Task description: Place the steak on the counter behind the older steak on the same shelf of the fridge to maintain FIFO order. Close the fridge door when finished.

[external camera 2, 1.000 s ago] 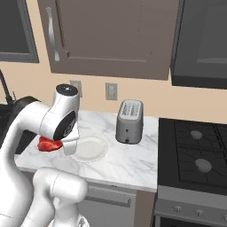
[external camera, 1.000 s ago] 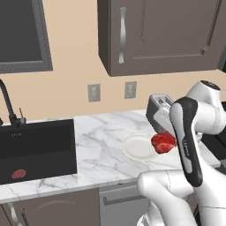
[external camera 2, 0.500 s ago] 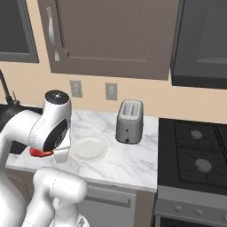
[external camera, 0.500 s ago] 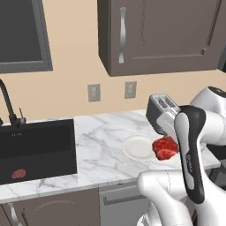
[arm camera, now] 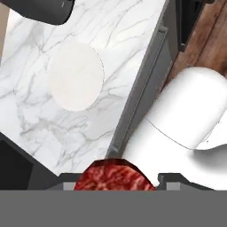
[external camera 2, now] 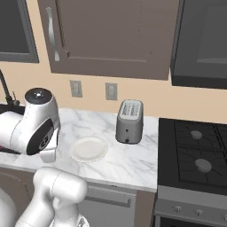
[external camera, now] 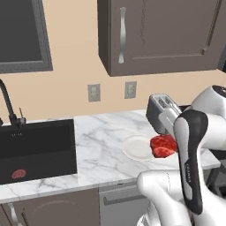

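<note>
Steak (external camera: 163, 145), bright red and marbled, hangs in the air just right of the round white plate (external camera: 137, 147) in the left base view, above the near edge of the counter (external camera: 99, 145). The hand view shows the meat (arm camera: 114, 177) wedged between the two dark finger tips at the bottom of the frame, so the gripper (arm camera: 114, 181) is clenched on it, with the bare plate (arm camera: 76, 76) well below and off to one side.

The counter is white marble with grey veins. On it, behind the plate and to its right, stands a grey toaster (external camera 2: 129, 121), upright and apart from the plate (external camera 2: 89, 148). To the left lies a black sink (external camera: 35, 149) with a dark faucet (external camera: 10, 108) at its far edge and a small red thing (external camera: 19, 174) on its floor; what that is cannot be told. To the right of the counter is a black gas stovetop (external camera 2: 197, 150). Two wall outlets (external camera: 93, 92) sit on the beige wall, below dark brown upper cabinets (external camera: 159, 35).

The arm's own white upper link (external camera: 192, 154) stands just right of the meat in the left base view and covers part of the toaster.
</note>
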{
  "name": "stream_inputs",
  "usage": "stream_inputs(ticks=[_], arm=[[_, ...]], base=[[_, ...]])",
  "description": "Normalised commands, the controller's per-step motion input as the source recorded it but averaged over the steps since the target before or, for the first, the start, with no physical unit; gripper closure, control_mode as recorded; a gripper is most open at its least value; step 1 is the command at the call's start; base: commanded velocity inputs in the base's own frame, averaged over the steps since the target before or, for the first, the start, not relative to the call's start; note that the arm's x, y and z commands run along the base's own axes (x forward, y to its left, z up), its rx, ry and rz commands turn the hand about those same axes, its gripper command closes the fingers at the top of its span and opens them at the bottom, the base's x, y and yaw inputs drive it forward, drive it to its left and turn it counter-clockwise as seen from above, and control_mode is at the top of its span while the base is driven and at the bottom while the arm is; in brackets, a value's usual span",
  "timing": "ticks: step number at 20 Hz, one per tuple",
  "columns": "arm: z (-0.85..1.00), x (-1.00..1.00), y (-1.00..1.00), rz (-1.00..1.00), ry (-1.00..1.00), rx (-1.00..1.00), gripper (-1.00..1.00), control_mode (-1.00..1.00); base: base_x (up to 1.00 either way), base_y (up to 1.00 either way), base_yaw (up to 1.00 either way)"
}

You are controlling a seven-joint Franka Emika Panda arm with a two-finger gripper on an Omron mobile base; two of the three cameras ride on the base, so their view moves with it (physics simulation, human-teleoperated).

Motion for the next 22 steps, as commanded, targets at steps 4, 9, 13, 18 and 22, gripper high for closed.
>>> stream_inputs(ticks=[4,9,13,18,22], arm=[[0.15,-0.29,0.00,-0.08,-0.03,0.00,1.00,1.00],[0.00,0.00,0.00,0.00,0.00,0.00,1.00,1.00],[0.00,0.00,0.00,0.00,0.00,0.00,1.00,1.00],[0.00,0.00,0.00,0.00,0.00,0.00,1.00,1.00],[0.00,0.00,0.00,0.00,0.00,0.00,1.00,1.00]], base=[[-0.40,-0.03,-0.09],[-0.99,-0.29,-0.26],[-0.96,-0.10,-0.38],[-0.69,0.00,-0.48],[-0.32,0.24,-0.67]])
